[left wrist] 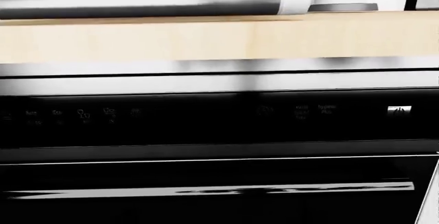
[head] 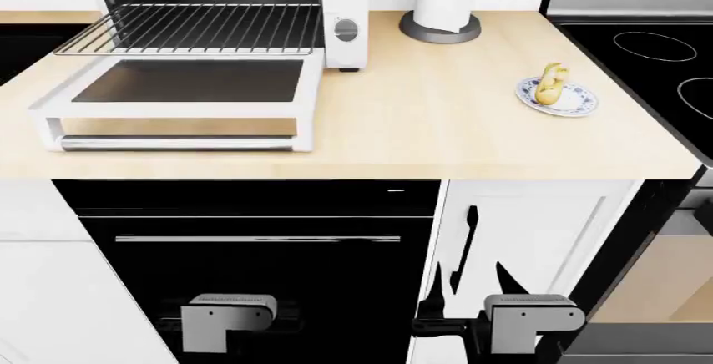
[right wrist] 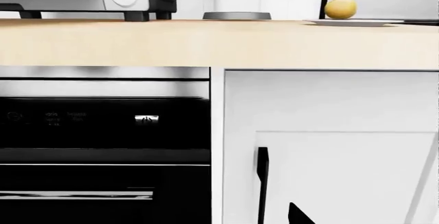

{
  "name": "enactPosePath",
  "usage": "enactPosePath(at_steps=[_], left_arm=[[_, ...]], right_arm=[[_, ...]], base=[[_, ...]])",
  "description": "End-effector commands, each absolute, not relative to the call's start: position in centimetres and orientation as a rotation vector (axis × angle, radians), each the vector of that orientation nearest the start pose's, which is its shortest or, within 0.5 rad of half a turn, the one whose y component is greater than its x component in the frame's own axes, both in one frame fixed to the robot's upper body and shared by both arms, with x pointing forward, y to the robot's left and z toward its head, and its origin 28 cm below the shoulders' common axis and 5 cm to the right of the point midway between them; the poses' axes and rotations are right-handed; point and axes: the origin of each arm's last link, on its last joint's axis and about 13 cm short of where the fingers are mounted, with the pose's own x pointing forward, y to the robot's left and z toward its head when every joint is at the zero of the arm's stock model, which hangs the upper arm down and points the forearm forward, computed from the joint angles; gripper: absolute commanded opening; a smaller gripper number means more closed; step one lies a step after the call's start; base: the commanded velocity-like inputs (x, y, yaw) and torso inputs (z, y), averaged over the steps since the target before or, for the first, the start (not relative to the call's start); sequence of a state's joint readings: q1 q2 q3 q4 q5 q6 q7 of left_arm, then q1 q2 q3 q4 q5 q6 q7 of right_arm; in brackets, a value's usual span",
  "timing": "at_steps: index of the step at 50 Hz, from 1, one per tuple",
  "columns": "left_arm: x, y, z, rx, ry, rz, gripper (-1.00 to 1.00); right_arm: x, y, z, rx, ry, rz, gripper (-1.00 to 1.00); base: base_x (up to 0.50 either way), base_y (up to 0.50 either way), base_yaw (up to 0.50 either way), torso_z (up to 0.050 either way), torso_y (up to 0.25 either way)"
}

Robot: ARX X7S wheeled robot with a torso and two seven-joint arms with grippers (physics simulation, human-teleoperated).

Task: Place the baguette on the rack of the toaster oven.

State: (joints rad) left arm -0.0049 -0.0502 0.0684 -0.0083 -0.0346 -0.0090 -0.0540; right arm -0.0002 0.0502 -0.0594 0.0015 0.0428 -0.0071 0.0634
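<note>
Baguette sits on a small blue-patterned plate toward the right side of the table, well apart from the toaster oven. In the right wrist view the loaf shows as a yellow lump on the plate's thin rim, right at the table's far edge.

Toaster oven is at the table's back left, door dropped flat toward the front w/ its dark glass facing up and a silver handle bar along the near edge. The rack is slid out over the door, bare wire bars, nothing on it. Two round silver dials on the white front panel, just right of the opening. A paper towel roll on a dark round base stands just right of the oven.

Both arms hang low, below table level, in front of the cabinets. Left hand is in front of the black built-in oven; right hand is in front of the white cabinet door w/ its black vertical handle. Neither touches anything. Fingers aren't clear from the head view and the wrist views show only one black fingertip, at the bottom of the right one, so can't tell if either hand is spread or pressed together.

Left wrist view looks at the oven's control strip and its handle under the table edge. A black cooktop lies right of the table.
</note>
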Motion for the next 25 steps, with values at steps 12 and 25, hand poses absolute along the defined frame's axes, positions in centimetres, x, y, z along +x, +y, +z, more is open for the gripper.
enactPosePath(at_steps=[12, 25], left_arm=[[21.08, 20.22, 1.51, 0.009, -0.018, 0.001, 1.00], [21.18, 20.26, 1.66, 0.005, -0.011, 0.006, 1.00]], right_arm=[[20.72, -9.64, 1.15, -0.013, 0.000, -0.012, 1.00], [20.83, -9.66, 1.13, -0.016, 0.004, -0.015, 1.00]], base=[[0.00, 0.00, 0.00, 0.010, 0.000], [0.00, 0.00, 0.00, 0.050, 0.000]])
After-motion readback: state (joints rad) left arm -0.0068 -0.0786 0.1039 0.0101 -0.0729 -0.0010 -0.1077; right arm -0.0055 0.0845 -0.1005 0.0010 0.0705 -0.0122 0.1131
